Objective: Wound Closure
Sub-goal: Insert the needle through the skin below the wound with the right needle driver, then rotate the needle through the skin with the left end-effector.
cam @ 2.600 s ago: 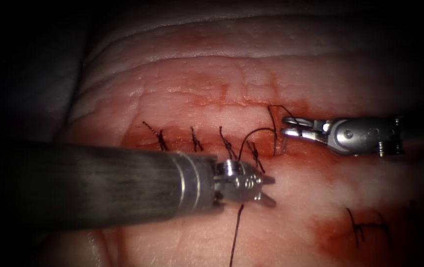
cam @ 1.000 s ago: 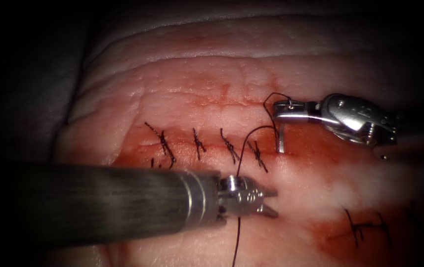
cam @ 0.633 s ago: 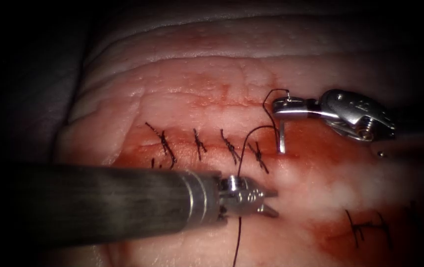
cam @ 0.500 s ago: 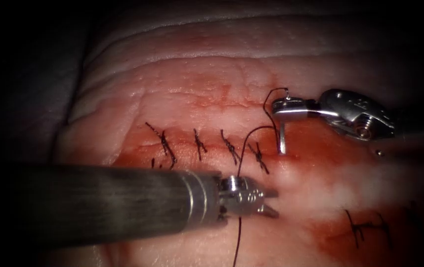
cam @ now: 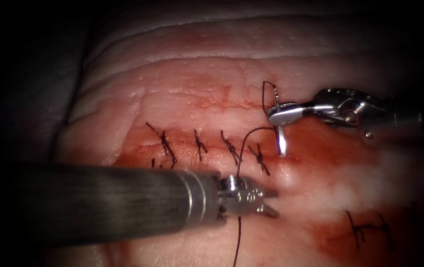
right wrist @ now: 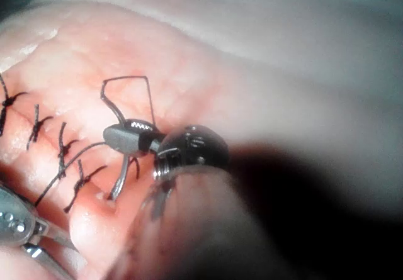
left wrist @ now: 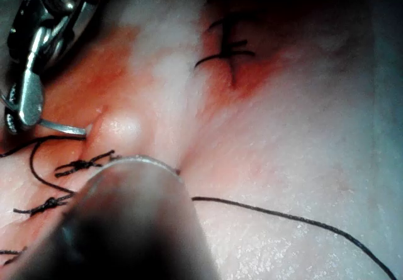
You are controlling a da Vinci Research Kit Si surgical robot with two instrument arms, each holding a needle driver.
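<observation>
The right tool [cam: 278, 114] is shut on the curved needle [cam: 281, 138] near its tail end. The needle runs down from the jaws, and its tip meets the tissue [cam: 197, 84] at the right end of the stitched cut [cam: 212, 146]. In the right wrist view the same jaws [right wrist: 129, 138] hold the needle [right wrist: 119, 180], whose tip sits in a small dimple. Dark thread [cam: 267, 91] loops above the jaws and trails down past the left tool [cam: 273, 202]. That tool hovers below the cut, jaws open, holding nothing. The left wrist view shows the needle [left wrist: 63, 127] touching a raised bump of tissue.
Several knotted stitches [cam: 199, 144] cross the cut to the left of the needle. Another dark stitch [cam: 365, 225] lies in a patch of red fluid at the lower right. Red fluid [cam: 320, 148] stains the tissue under the right tool. The left shaft [cam: 113, 202] covers the lower left.
The right tool has rolled its wrist while holding the needle, and the thread loop now stands higher above its jaws. The needle tip stays at the same spot. The left tool moved lower earlier, then held still.
</observation>
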